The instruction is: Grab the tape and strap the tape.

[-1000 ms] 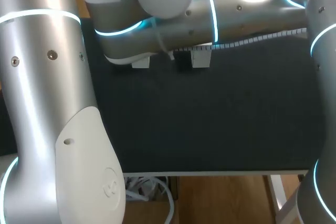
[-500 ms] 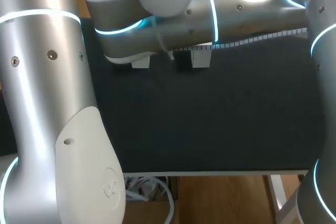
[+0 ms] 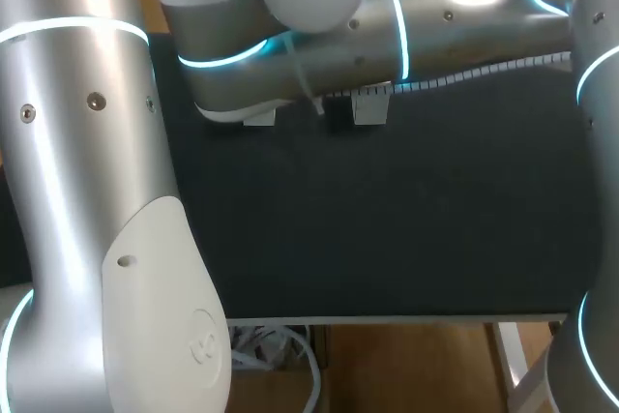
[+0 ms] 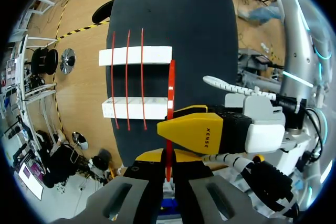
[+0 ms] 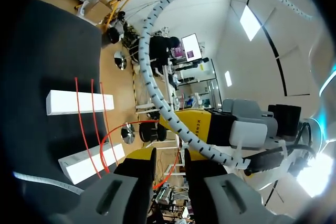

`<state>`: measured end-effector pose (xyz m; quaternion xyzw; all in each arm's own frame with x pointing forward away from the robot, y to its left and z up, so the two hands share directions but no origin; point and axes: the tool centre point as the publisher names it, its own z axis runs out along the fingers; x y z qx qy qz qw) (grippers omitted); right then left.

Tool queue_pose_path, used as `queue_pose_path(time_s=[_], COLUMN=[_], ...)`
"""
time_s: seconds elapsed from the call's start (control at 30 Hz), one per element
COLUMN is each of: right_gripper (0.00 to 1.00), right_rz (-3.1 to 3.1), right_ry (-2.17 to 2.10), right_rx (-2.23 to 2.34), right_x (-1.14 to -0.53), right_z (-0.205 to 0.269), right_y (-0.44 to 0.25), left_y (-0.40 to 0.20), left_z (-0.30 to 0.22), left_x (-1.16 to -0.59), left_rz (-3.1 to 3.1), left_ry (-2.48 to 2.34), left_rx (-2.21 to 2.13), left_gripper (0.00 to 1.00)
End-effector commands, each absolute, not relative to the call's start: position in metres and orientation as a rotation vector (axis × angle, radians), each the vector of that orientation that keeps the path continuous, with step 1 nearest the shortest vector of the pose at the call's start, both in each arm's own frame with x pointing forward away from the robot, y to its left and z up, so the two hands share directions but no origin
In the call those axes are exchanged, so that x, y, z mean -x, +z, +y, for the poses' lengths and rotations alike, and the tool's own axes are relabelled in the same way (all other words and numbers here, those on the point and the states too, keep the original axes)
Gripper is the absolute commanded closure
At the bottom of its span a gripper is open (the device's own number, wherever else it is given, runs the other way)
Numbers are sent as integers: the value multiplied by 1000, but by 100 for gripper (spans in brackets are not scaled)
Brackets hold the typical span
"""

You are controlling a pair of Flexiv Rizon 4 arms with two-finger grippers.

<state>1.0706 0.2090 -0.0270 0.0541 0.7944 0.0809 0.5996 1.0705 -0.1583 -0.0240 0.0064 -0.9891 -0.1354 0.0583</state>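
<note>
The red tape [image 4: 170,85] runs as a thin, slack band from the end of the far block [image 4: 152,55], past the end of the near block [image 4: 134,109], into the left gripper [image 4: 168,162], whose jaws are clamped on it. Three more red strips [image 4: 127,77] lie across both blocks. In the right wrist view the tape curves in a loop in to the right gripper [image 5: 169,166]; whether it grips the tape cannot be told. From above, the right arm [image 3: 464,16] stretches level across the far part of the surface [image 3: 387,220], over the blocks. The left arm [image 3: 87,142] stands at the near left. The surface is black and matte, the blocks white and oblong.
</note>
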Motion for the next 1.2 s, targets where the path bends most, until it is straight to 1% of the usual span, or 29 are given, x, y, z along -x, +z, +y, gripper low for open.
queue_pose_path(time_s=[0.03, 0.07, 0.1, 0.13, 0.17, 0.2, 0.23, 0.3, 0.33, 0.37, 0.43, 0.5, 0.57, 0.63, 0.67, 0.73, 0.8, 0.87, 0.9, 0.93, 1.0, 1.03, 1.1, 1.17, 1.2], right_gripper=[94, 93, 89, 83, 73, 73, 76, 75, 87, 94, 93, 100, 98, 88, 81, 88, 87, 79, 82, 82, 81, 77, 58, 0, 0], right_rz=[1872, 1881, 1888, 1897, 1904, 1909, 1913, 1918, 1918, 1917, 1916, 1913, 1912, 1908, 1905, 1898, 1901, 1910, 1910, 1910, 1910, 1910, 1912, 1917, 1913], right_ry=[217, 221, 224, 225, 228, 231, 231, 235, 238, 240, 244, 242, 221, 184, 171, 129, 115, 110, 112, 113, 123, 124, 135, 159, 169], right_rx=[-84, -77, -70, -62, -54, -49, -44, -37, -32, -30, -28, -27, -37, -57, -68, -91, -107, -144, -146, -150, -166, -166, -164, -143, -116], right_x=[-1054, -1050, -1047, -1044, -1041, -1039, -1037, -1033, -1031, -1031, -1029, -1028, -1031, -1035, -1038, -1043, -1048, -1052, -1054, -1056, -1059, -1060, -1062, -1064, -1065], right_z=[202, 202, 201, 199, 198, 196, 194, 189, 187, 185, 181, 173, 161, 147, 141, 128, 119, 110, 108, 106, 104, 103, 102, 102, 102], right_y=[-27, -29, -30, -32, -33, -33, -34, -34, -33, -33, -32, -32, -33, -35, -35, -38, -39, -41, -42, -42, -42, -42, -42, -42, -41], left_y=[-21, -21, -21, -21, -21, -21, -21, -21, -21, -21, -21, -21, -21, -21, -21, -21, -21, -21, -21, -21, -21, -21, -21, -21, -21], left_z=[-164, -164, -164, -164, -164, -164, -164, -164, -164, -164, -164, -164, -164, -164, -164, -164, -164, -164, -164, -164, -164, -164, -164, -164, -164], left_x=[-1077, -1077, -1077, -1077, -1077, -1077, -1077, -1077, -1077, -1077, -1077, -1077, -1077, -1077, -1077, -1077, -1077, -1077, -1077, -1077, -1077, -1077, -1077, -1077, -1077], left_rz=[-2592, -2592, -2592, -2592, -2592, -2592, -2592, -2592, -2592, -2592, -2592, -2592, -2592, -2592, -2592, -2592, -2592, -2592, -2592, -2592, -2592, -2592, -2592, -2592, -2592], left_ry=[-375, -375, -375, -375, -375, -375, -375, -375, -375, -375, -375, -375, -375, -375, -375, -375, -375, -375, -375, -375, -375, -375, -375, -375, -375], left_rx=[-93, -93, -93, -93, -93, -93, -93, -93, -93, -93, -93, -93, -93, -93, -93, -93, -93, -93, -93, -93, -93, -93, -93, -93, -93], left_gripper=[100, 100, 100, 100, 100, 100, 100, 100, 100, 100, 100, 100, 100, 100, 100, 100, 100, 100, 100, 100, 100, 100, 100, 100, 100])
